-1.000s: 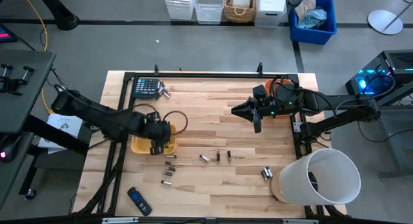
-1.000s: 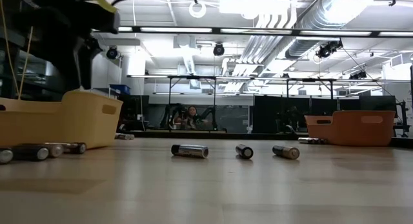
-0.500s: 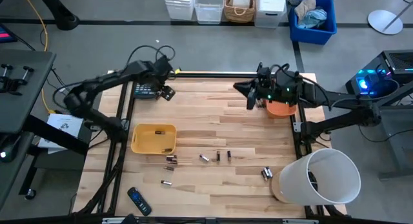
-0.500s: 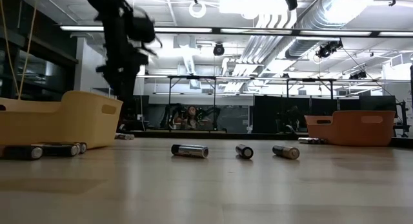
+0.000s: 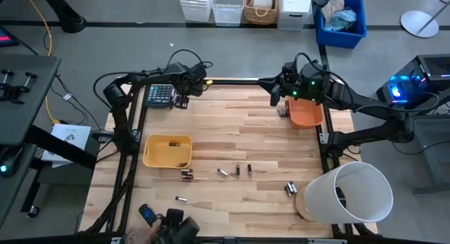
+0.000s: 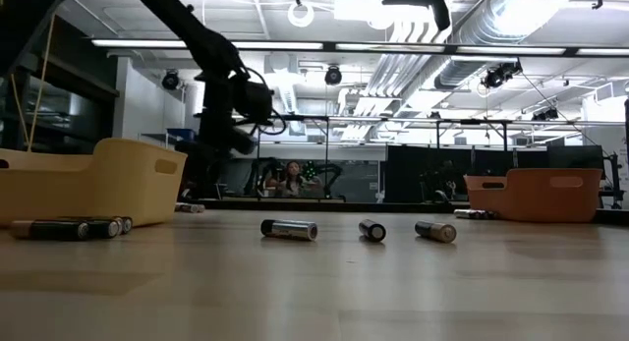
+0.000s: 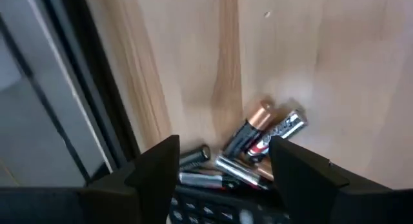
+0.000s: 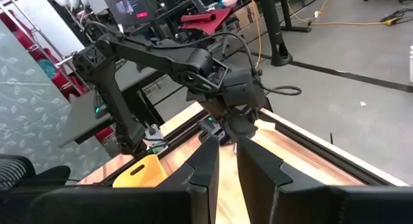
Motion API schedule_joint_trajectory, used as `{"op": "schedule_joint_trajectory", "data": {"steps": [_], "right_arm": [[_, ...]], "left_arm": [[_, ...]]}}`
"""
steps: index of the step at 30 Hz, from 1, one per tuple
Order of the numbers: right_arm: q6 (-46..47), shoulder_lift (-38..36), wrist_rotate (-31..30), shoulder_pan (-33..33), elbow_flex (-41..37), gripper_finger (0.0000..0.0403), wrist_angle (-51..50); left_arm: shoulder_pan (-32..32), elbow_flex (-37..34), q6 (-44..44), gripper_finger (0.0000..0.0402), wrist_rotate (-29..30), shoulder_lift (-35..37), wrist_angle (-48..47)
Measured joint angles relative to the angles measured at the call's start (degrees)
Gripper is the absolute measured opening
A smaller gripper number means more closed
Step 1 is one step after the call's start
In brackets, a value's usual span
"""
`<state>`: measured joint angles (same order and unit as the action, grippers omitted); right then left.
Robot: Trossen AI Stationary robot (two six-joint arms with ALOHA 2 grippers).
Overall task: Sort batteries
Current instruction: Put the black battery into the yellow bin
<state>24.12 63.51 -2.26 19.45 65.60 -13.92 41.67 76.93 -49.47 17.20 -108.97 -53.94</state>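
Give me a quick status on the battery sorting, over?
Left gripper open above batteries beside the calculator. Right gripper near the orange bin, apparently empty. Loose batteries mid-table. Nothing blocking.

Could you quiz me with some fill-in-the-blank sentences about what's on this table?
1. The left tool hovers over a heap of batteries beside the ____.
2. The right tool hangs near the ____ tray.
3. The yellow tray sits on the table's ____ side.
4. The big white tub lies near the ____ arm.

Missing words: calculator; orange; left; right
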Motion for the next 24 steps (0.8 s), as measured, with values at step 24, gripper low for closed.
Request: {"op": "schedule_joint_trajectory", "data": {"steps": [24], "right_arm": [[-2.1,0.6,-0.6,0.1,0.0,0.0051,-5.2]], "left_arm": [[4.8,-3.2,-8.1,0.0127,-9.7,-0.3,0.9]]}}
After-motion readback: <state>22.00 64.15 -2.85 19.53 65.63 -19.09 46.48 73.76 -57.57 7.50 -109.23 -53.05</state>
